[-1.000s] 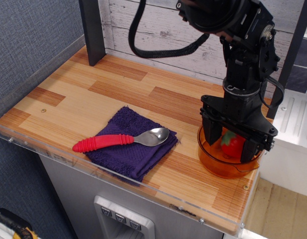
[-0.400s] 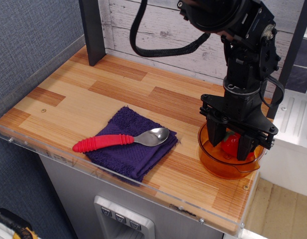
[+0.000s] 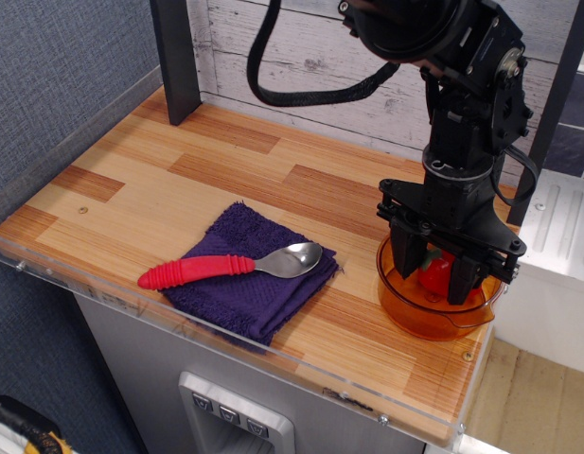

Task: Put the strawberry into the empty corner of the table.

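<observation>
The red strawberry [image 3: 434, 274] lies inside a clear orange bowl [image 3: 419, 317] at the table's front right. My black gripper [image 3: 435, 272] reaches straight down into the bowl, and its two fingers [image 3: 411, 257] press against the strawberry's sides, shut on it. The strawberry's green cap is mostly hidden by the gripper. The empty corner [image 3: 76, 210] is the bare front-left patch of the wood-plank table [image 3: 273, 175], with a short darker plank and a small screw dot, far to the left of the gripper.
A purple cloth [image 3: 254, 274] lies at the front middle with a red-handled metal spoon [image 3: 230, 267] on it. A dark post [image 3: 175, 57] stands at the back left. A clear acrylic rim [image 3: 178, 322] runs along the front edge.
The gripper's fingers have drawn together around the strawberry inside the bowl. The arm has stayed over the bowl; cloth and spoon have not moved.
</observation>
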`<state>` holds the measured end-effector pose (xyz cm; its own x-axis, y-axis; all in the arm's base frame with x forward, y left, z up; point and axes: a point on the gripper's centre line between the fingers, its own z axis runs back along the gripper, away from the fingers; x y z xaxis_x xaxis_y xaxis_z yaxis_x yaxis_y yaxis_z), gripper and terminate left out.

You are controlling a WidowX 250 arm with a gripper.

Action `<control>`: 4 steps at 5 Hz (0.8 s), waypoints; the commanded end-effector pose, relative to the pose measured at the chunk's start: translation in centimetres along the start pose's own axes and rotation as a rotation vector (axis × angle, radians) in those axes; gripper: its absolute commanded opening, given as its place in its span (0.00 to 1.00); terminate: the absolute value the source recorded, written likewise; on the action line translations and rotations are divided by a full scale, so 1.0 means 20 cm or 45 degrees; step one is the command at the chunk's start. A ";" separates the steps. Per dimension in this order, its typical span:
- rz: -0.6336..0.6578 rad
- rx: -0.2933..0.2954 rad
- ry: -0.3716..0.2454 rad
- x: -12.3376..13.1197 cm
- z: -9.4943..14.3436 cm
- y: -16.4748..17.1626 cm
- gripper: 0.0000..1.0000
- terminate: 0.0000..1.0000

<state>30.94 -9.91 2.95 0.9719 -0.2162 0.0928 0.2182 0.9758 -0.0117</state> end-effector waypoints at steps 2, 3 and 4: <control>0.032 -0.030 -0.185 -0.05 0.30 0.00 0.00 0.00; 0.085 -0.052 -0.202 -0.08 0.33 0.10 0.00 0.00; 0.188 -0.077 -0.175 -0.13 0.32 0.25 0.00 0.00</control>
<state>28.78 -3.86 7.58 0.9846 -0.0453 0.1688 0.0633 0.9927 -0.1026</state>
